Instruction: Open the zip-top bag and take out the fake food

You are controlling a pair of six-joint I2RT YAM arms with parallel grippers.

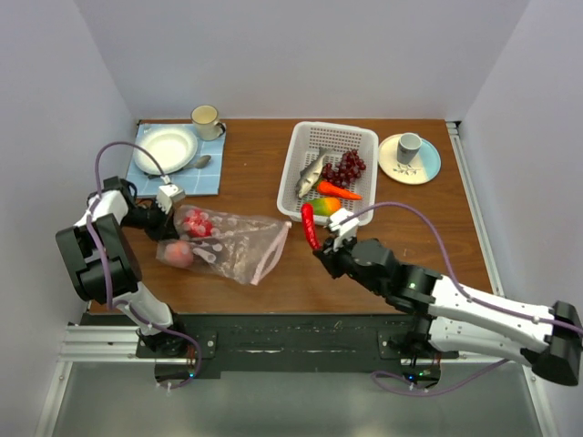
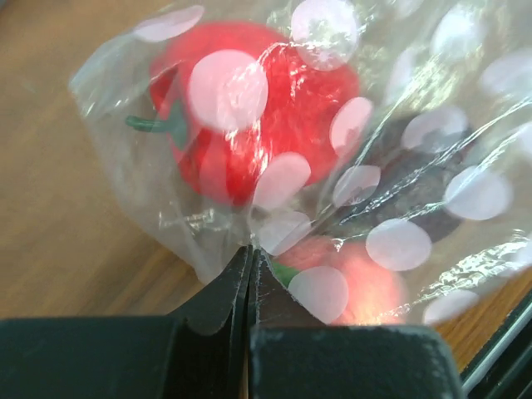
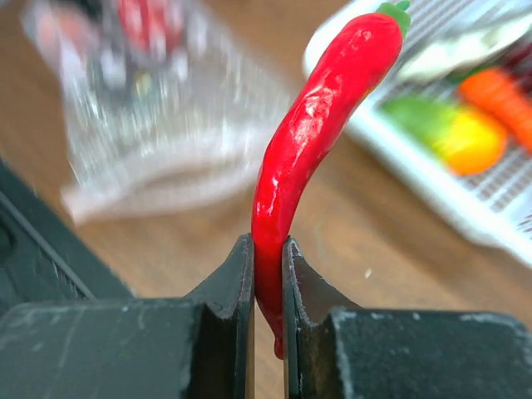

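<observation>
Bench [image 1: 246, 173]: brown wood-grain top, enclosed by plain white walls [image 1: 319, 55] at the back and both sides.

The zip-top bag [image 1: 228, 244] is seen lying left of centre on the bench, between the two arms, pink zip strip towards the right. A red round fruit [image 2: 249, 108] is seen inside, at the left end. The left hand [image 2: 249, 253] is pinched together on the bag's film there.

The right hand [image 3: 268, 249] is clamped on the red chili [image 3: 320, 125], held stem end up, near the white basket [image 1: 333, 126]. In the basket: fish [image 1: 310, 175], grapes [image 1: 348, 167], carrot [image 1: 339, 190], mango [image 1: 325, 206].

Far left: plate [image 1: 166, 147] on a blue mat [image 1: 150, 177], with a mug [image 1: 206, 118]. Far right: cup [image 1: 409, 146] on a saucer [image 1: 424, 168].
</observation>
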